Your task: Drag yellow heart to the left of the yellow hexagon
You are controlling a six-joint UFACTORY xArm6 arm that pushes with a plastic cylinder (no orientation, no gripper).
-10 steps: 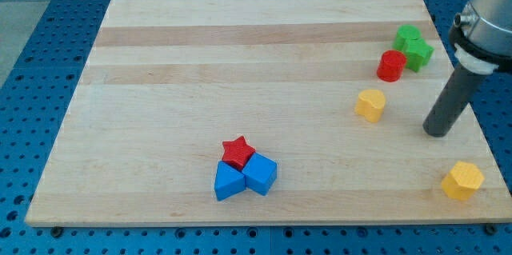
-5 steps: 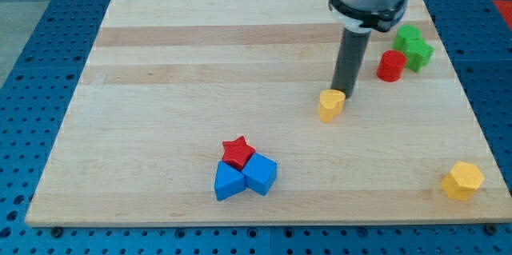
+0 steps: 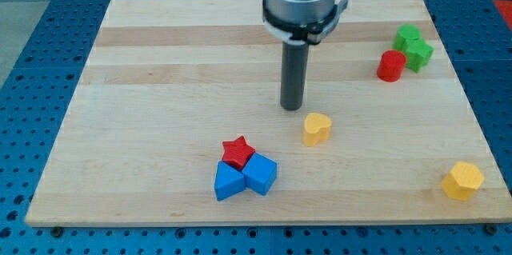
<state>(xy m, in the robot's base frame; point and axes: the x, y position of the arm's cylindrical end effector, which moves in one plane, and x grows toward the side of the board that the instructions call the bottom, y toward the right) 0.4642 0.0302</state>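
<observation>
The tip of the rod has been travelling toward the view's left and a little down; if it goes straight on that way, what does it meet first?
Probably nothing. My tip is above-left of the yellow heart; the red star and blue blocks lie lower, likely off that line.

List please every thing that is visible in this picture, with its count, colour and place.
yellow heart: one, yellow, board's middle, slightly toward the view's right
yellow hexagon: one, yellow, bottom right corner of the board
red star: one, red, bottom centre, touching the blue blocks
blue blocks: two, blue, side by side just below the red star
red cylinder: one, red, upper right
green blocks: two, green, upper right, beside the red cylinder
wooden board: one, light wood, filling the view
my tip: one, dark rod, just up and left of the yellow heart, a small gap between
</observation>
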